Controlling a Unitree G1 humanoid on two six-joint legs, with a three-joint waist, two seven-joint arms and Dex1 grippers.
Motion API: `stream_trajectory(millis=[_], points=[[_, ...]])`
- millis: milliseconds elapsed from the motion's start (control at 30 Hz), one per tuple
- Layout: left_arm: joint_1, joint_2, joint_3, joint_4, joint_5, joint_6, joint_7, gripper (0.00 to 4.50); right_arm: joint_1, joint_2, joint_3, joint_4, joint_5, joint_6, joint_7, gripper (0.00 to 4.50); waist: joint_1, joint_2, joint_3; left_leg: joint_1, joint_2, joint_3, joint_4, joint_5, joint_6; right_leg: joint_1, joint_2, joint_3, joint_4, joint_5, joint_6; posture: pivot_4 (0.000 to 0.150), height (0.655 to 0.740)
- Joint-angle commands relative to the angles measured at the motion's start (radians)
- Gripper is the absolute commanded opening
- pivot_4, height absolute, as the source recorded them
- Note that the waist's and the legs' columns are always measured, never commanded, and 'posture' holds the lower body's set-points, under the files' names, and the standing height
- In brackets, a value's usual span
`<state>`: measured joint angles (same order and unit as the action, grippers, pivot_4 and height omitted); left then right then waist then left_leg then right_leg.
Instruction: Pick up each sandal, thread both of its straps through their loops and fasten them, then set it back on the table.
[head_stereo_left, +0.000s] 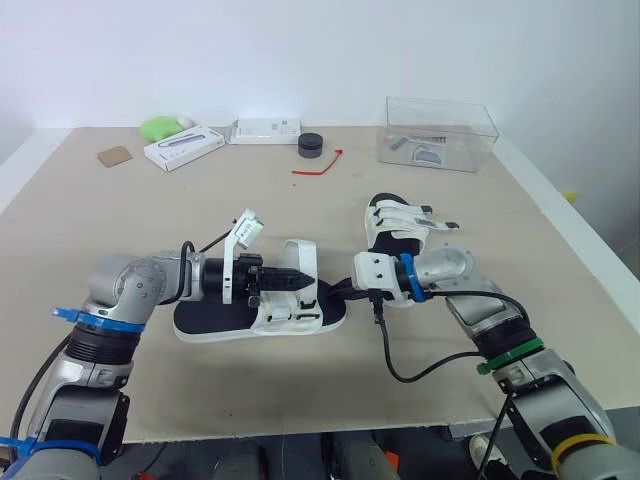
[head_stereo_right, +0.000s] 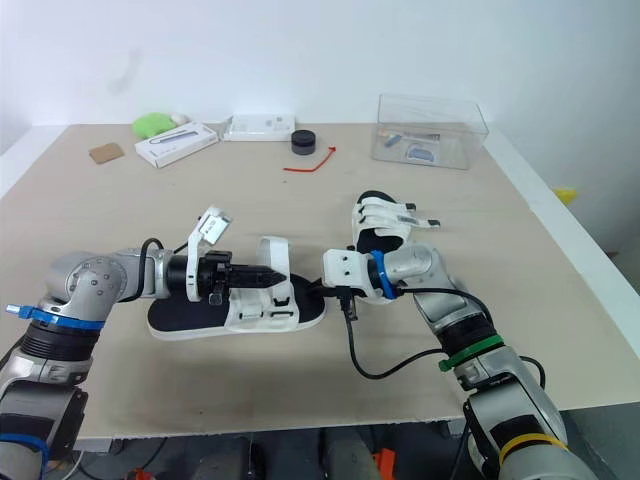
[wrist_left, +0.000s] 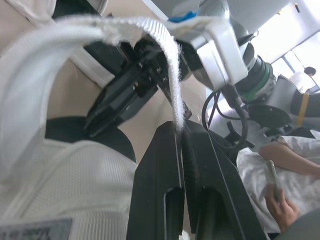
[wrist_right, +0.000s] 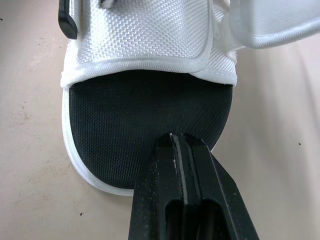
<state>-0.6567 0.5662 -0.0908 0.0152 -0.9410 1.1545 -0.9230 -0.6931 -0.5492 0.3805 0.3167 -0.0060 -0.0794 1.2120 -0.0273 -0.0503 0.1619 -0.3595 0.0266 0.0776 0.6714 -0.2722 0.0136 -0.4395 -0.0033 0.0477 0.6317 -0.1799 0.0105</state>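
1. White strap (wrist_left: 169, 65) is pinched at its tip in my left gripper (wrist_left: 181, 131), fingers closed on it, arched above the near sandal (head_stereo_left: 215, 325) lying on the table (head_stereo_left: 120, 215).
2. My right gripper (wrist_right: 176, 139), fingers closed together on nothing, presses the sandal's black toe end; it should bear down firmly.
3. I'd draw the strap across level and untwisted, slowly, so it feeds through cleanly.
4. The other sandal (head_stereo_left: 400, 228) lies just beyond my right arm.

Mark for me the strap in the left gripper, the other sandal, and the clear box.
strap (wrist_left: 170, 65), left wrist view, its fuzzy edge
other sandal (head_stereo_left: 398, 218), left eye view, its white straps
clear box (head_stereo_left: 470, 150), left eye view, its front wall
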Motion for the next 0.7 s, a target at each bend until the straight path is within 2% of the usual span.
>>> stream_trajectory(millis=[33,700], points=[[-0.007,-0.014,0.004,-0.008,0.005,0.015,-0.012,0.15,0.038,-0.032,0.015,0.034,-0.061,0.045,-0.012,0.0,0.0,0.0,0.0,0.0,0.0,0.0,0.0,0.0,0.0,0.0,0.0,0.0,0.0,0.0,0.0,0.15,0.74],[-0.018,-0.06,0.102,-0.011,-0.022,0.131,0.051,0.15,0.025,-0.021,0.023,0.05,-0.067,0.04,-0.016,0.0,0.0,0.0,0.0,0.0,0.0,0.0,0.0,0.0,0.0,0.0,0.0,0.0,0.0,0.0,0.001,0.15,0.74]])
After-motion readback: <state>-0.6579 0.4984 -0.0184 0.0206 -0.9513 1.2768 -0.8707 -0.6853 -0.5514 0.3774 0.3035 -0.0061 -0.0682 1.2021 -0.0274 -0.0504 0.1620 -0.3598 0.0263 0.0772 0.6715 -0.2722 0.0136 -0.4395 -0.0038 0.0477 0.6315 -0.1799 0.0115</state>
